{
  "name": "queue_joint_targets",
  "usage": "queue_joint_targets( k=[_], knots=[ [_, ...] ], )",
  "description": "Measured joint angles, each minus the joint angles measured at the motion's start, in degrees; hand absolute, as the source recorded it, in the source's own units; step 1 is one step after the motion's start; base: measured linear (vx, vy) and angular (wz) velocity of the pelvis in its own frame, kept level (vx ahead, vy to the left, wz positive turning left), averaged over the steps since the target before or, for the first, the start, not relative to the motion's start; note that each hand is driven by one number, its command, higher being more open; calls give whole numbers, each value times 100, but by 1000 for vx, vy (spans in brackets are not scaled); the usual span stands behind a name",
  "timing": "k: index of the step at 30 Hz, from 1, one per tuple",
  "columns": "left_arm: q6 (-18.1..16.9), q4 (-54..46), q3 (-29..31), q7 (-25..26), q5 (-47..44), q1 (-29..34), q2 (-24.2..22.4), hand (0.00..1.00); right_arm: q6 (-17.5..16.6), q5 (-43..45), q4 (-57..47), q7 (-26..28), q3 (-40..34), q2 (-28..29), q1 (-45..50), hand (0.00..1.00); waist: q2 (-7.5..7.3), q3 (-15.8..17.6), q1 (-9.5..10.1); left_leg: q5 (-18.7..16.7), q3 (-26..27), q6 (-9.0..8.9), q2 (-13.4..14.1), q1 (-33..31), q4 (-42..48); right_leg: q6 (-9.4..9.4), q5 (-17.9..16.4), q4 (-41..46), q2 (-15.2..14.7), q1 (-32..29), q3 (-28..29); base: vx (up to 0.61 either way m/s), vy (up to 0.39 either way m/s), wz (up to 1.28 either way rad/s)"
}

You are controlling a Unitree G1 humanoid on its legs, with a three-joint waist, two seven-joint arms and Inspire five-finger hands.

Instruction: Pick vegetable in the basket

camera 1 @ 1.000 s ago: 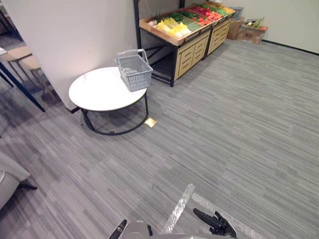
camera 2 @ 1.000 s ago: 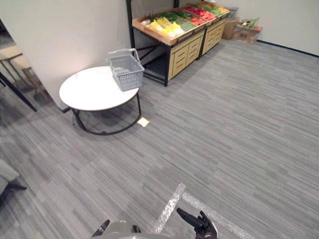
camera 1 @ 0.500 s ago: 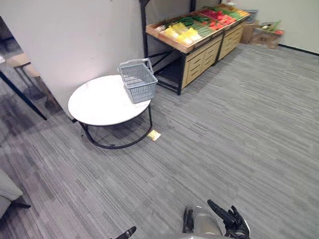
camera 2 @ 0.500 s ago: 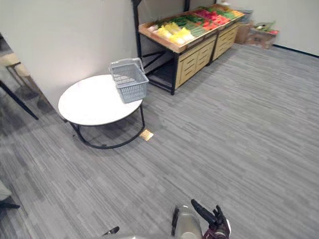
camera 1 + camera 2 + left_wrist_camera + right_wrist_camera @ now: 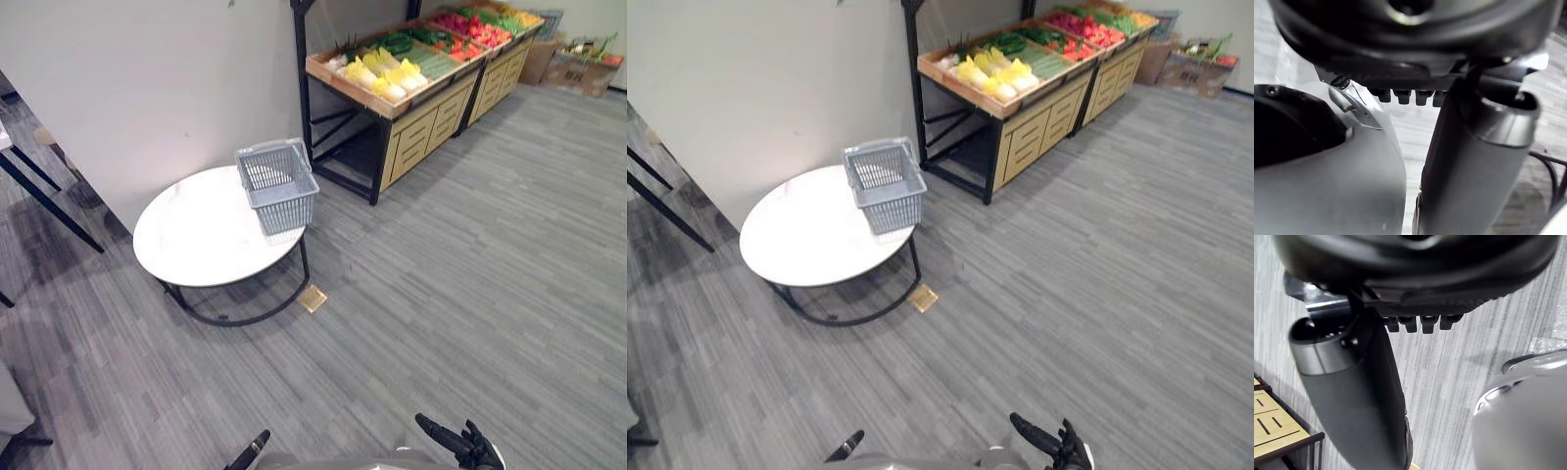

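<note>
A grey plastic basket (image 5: 279, 184) stands empty on the far right rim of a round white table (image 5: 196, 240). Behind it, a wooden produce stand (image 5: 392, 73) holds the vegetables: pale yellow cabbages (image 5: 377, 73), green ones and red ones further back. Both hands hang low, far from table and stand. My right hand (image 5: 460, 446) shows with straight fingers and holds nothing; its thumb (image 5: 1361, 401) is straight over bare floor. A fingertip of my left hand (image 5: 253, 450) shows beside it, and its thumb (image 5: 1474, 161) and fingers are relaxed and empty.
A small tan card (image 5: 313, 298) lies on the grey floor by the table's black frame. A white wall (image 5: 147, 78) backs the table. Black furniture legs (image 5: 49, 201) stand at the left. Cardboard boxes (image 5: 583, 59) sit past the stand's drawers (image 5: 421, 137).
The whole picture has shifted: the camera has moved nearer to the table and the stand. Both hands stay low and empty.
</note>
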Motion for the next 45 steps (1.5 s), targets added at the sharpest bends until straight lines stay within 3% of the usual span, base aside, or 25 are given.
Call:
queue_joint_targets(
  k=[2, 4, 5, 6, 8, 11, 12, 13, 15, 17, 18, 19, 20, 22, 24, 28, 29, 31, 32, 33, 36, 41, 42, 44, 45],
  knots=[
    [-35, -122, -20, -242, -448, 26, 11, 100, -6, 3, -26, 28, -36, 173, -86, 100, -177, 16, 165, -506, 626, 243, -52, -482, -1223, 215, -17, -330, -214, 440, 246, 393, 148, -63],
    [-44, -184, -35, -338, -605, 70, 25, 100, -5, 3, -68, 110, -35, 309, -128, 100, -251, 14, 170, -450, 951, 322, -98, -616, -2558, 364, -128, -451, -396, 613, 358, 362, 214, -42],
    [-97, -220, -74, -337, -630, 106, 15, 100, -1, 14, -128, 193, -33, 392, -141, 100, -254, 10, 166, -112, 1145, 419, -117, -659, -3732, 530, -276, -481, -522, 709, 419, 425, 289, -33],
    [-127, -222, -68, -315, -646, 196, 47, 100, 6, 4, -120, 236, 93, 419, -151, 100, -341, -22, 209, 530, 1351, 516, -234, -584, -3963, 646, -435, -512, -686, 824, 507, 454, 295, -24],
    [-237, -282, -76, -221, -626, 198, 115, 100, 15, 1, -127, 350, 439, 481, -172, 100, -504, -141, 189, 183, 1441, 597, -414, -700, -3706, 420, -285, -644, -777, 877, 658, 542, 251, 1],
    [-265, -220, 5, -219, -583, 179, 120, 100, 6, -57, -98, 451, 370, 586, -370, 100, -495, -89, 350, 9, 1770, 641, 19, -873, -2482, 441, 396, -753, -772, 1115, 1034, 404, 259, -21],
    [-238, -104, -28, -248, -599, 187, 190, 100, -36, -183, -49, 438, 156, 690, -408, 100, -559, -166, 365, -164, 1624, 570, -277, -937, -2977, 493, 445, -610, -935, 1168, 1206, 298, 292, -28],
    [-211, -36, -147, -259, -609, 214, 185, 100, -55, -238, -44, 436, 77, 664, -363, 100, -503, -310, 325, 55, 1456, 683, -413, -811, -3667, 498, 452, -482, -893, 1136, 1232, 172, 240, -6],
    [-124, 211, -434, -272, -664, 219, 431, 100, -37, -324, 205, 415, 23, 692, -366, 100, -680, -429, 243, 62, 1496, 851, -848, -411, -3947, 578, 527, 406, -1176, 954, 1346, 202, 178, 22],
    [-113, 358, -723, -202, -491, 147, 625, 100, 11, -338, 341, 453, 24, 621, -400, 100, -755, -368, 102, -142, 1468, 964, -1285, 191, -4286, 1417, 1393, 2355, -1373, 319, 1831, 366, 192, 35],
    [-110, 368, -802, -170, -438, 142, 653, 100, 12, -339, 382, 464, 25, 581, -392, 100, -743, -356, 89, -197, 1455, 980, -1343, 365, -4370, 1556, 1680, 2891, -1360, 99, 1919, 402, 201, 13],
    [-95, 382, -919, -103, -378, 130, 702, 100, -51, -341, 358, 501, 21, 558, -406, 100, -748, -339, 68, -250, 1421, 997, -1457, 712, -4630, 1531, 1700, 3921, -1350, -395, 1895, 315, 133, 8],
    [-70, 397, -1016, -84, -328, 139, 725, 100, -122, -353, 275, 529, 29, 531, -426, 100, -711, -324, 7, -245, 1334, 990, -1526, 1061, -4964, 1222, 1440, 4531, -1281, -830, 1638, 309, 122, 11],
    [-10, 398, -1127, -24, -227, 150, 727, 100, -211, -273, 167, 542, 131, 473, -423, 100, -594, -280, -37, -247, 1183, 962, -1515, 1469, -5333, 851, 775, 4637, -1233, -1428, 1026, 321, 84, 34],
    [43, 395, -1113, 75, -99, 121, 710, 100, -287, -93, 53, 518, 128, 435, -349, 100, -538, -210, -54, -326, 961, 871, -1470, 1770, -5559, 738, 278, 3858, -1244, -2003, 485, 380, -10, 56],
    [25, 378, -842, 200, 115, 105, 505, 100, -507, 17, -147, 487, 85, 359, -267, 100, -273, -75, -139, -767, 520, 654, -1048, 2076, -5373, 670, 518, 1022, -860, -2217, 256, 455, -160, 68],
    [23, 372, -658, 218, 151, 107, 448, 100, -603, 17, -143, 471, 133, 354, -263, 100, -245, -85, -154, -1003, 293, 450, -861, 2151, -5293, 668, 934, -43, -628, -2187, 545, 550, -280, 87],
    [22, 342, -453, 278, 151, 84, 366, 100, -604, 16, -130, 454, 188, 351, -260, 100, -257, -90, -165, -1194, -5, 231, -692, 2297, -5276, 737, 1893, -423, -441, -2048, 910, 564, -331, 91],
    [22, 328, -334, 345, 151, -46, 170, 100, -613, -4, -129, 437, 211, 236, -351, 100, -38, -45, -143, -1129, -223, 131, -424, 2328, -5242, 532, 1832, -74, -275, -2012, 737, 653, -407, 99],
    [0, 244, -185, 374, 204, -121, 46, 100, -605, -5, -99, 420, 405, 148, -429, 100, -19, -23, -86, -867, -399, 101, -371, 2328, -5187, 439, 1448, 391, -319, -2075, 612, 627, -391, 90],
    [-80, 144, -154, 670, 209, -135, -29, 100, -442, -124, -23, 410, 907, -27, -467, 100, -88, -10, -22, -34, -621, 27, -295, 2406, -4970, 250, 1009, 1018, -461, -1843, 363, 517, -350, 72],
    [-80, 7, -118, 783, 314, -167, -41, 100, -134, -217, -13, 324, 1087, -43, -497, 100, -142, -76, 52, 899, -450, -179, -103, 1902, -4022, 165, 942, 291, -464, -1082, -40, 338, -259, 41],
    [-82, -8, -129, 803, 318, -171, -41, 100, -99, -216, -6, 316, 1079, -37, -496, 100, -151, -80, 52, 821, -329, -249, -23, 1807, -3869, 152, 935, 181, -475, -999, -101, 181, -133, 47],
    [-107, -87, -211, 922, 333, -196, -30, 100, 35, -215, 66, 205, 811, 40, -479, 100, -172, -68, 29, -125, 442, -414, 224, 1468, -3589, 144, 929, -185, -528, -627, -326, 125, -39, 72],
    [-109, -97, -217, 933, 333, -211, -13, 100, 48, -213, 97, 165, 725, 78, -478, 100, -201, -51, 28, -279, 648, -404, 233, 1398, -3652, 145, 929, -251, -581, -518, -384, 29, 124, 89]
  ],
)
